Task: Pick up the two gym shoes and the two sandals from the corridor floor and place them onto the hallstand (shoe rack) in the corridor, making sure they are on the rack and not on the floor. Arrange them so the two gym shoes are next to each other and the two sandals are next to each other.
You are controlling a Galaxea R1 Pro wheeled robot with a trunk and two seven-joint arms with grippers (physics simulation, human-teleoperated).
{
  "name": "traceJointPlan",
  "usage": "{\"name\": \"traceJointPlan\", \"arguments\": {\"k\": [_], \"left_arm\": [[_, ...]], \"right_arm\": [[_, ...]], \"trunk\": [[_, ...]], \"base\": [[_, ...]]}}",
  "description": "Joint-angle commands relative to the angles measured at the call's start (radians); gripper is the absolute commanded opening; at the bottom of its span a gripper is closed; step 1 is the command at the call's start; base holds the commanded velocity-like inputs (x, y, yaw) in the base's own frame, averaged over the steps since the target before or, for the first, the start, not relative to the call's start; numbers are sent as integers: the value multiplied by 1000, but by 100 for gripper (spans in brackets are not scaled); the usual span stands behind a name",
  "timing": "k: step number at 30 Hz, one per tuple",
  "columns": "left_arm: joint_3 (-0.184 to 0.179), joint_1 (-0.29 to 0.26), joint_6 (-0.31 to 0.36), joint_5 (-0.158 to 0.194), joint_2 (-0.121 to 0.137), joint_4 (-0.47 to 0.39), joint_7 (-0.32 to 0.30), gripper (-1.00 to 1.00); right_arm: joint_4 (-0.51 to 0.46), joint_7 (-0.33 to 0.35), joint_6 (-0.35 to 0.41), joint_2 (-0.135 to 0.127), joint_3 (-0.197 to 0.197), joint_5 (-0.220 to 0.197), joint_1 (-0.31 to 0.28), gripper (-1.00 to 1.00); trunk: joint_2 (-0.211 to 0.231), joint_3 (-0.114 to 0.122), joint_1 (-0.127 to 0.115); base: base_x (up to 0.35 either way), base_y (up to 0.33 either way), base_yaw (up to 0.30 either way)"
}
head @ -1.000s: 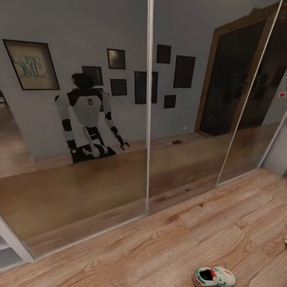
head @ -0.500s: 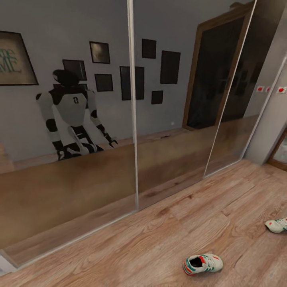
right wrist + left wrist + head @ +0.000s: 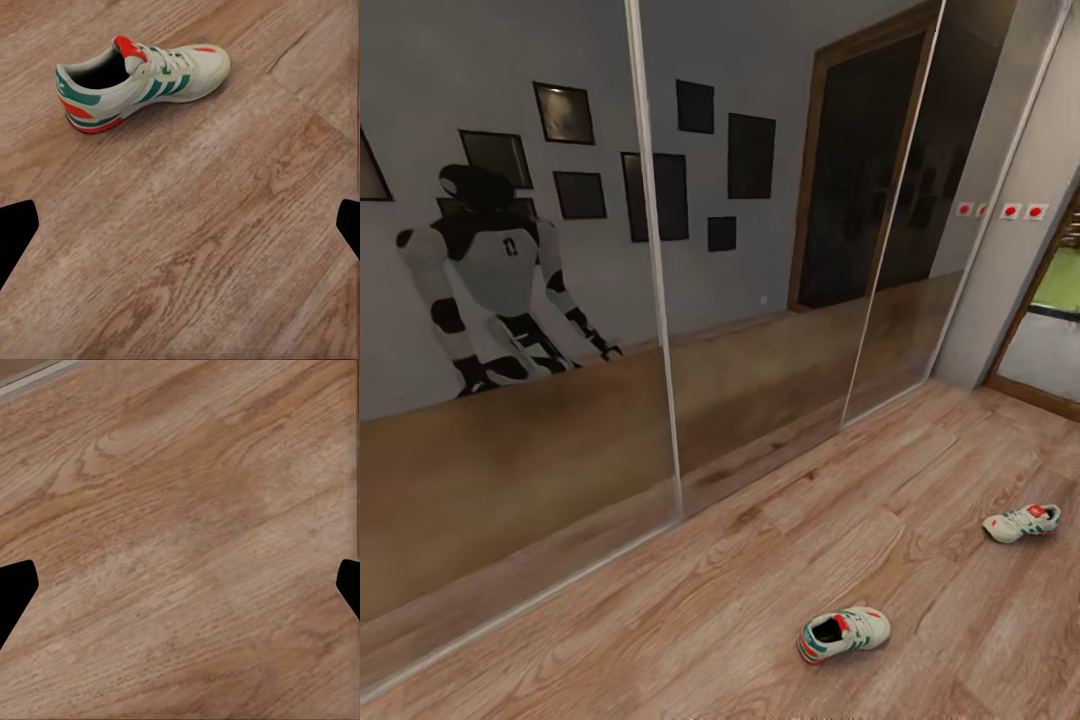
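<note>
Two gym shoes lie on the wooden floor (image 3: 690, 610), well apart from each other. The nearer shoe (image 3: 843, 633) sits upright on its sole at the near right of the head view, its open heel end turned left and its toe turned right. The farther shoe (image 3: 1021, 522) rests further off to the right, close to the right edge, also upright, with its toe pointing left. Both are white with green stripes and red patches.

Along the left and far side runs a mirrored sliding-door wardrobe (image 3: 760, 300), its panels meeting the floor in a pale track. The mirror reflects the robot, a grey wall with dark picture frames, and a dark door in a wooden frame. At the far right a doorway (image 3: 1050, 330) opens beside a grey wall end with small red marks.

In the right wrist view the nearer shoe (image 3: 139, 79) lies on bare planks ahead of the right gripper (image 3: 180, 232), whose dark fingertips (image 3: 15, 232) stand wide apart with nothing between them. The left gripper (image 3: 180, 592) likewise has its fingertips (image 3: 15, 596) spread wide over bare floor (image 3: 180, 510), holding nothing.
</note>
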Motion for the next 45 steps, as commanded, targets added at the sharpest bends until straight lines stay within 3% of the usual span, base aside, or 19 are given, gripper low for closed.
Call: {"name": "traceJointPlan", "arguments": {"k": [1,27,45], "left_arm": [[-1,0,-3,8,0,0,-1,100],[-1,-1,-3,8,0,0,-1,100],[-1,0,-3,8,1,0,-1,100]], "right_arm": [[1,0,-3,0,0,-1,-1,100],[1,1,-5,3,1,0,-1,100],[4,1,-4,3,0,0,-1,100]], "trunk": [[-8,-5,4],[-190,-89,103],[-316,-145,172]], "base": [[0,0,-185],[0,0,-15],[0,0,-265]]}}
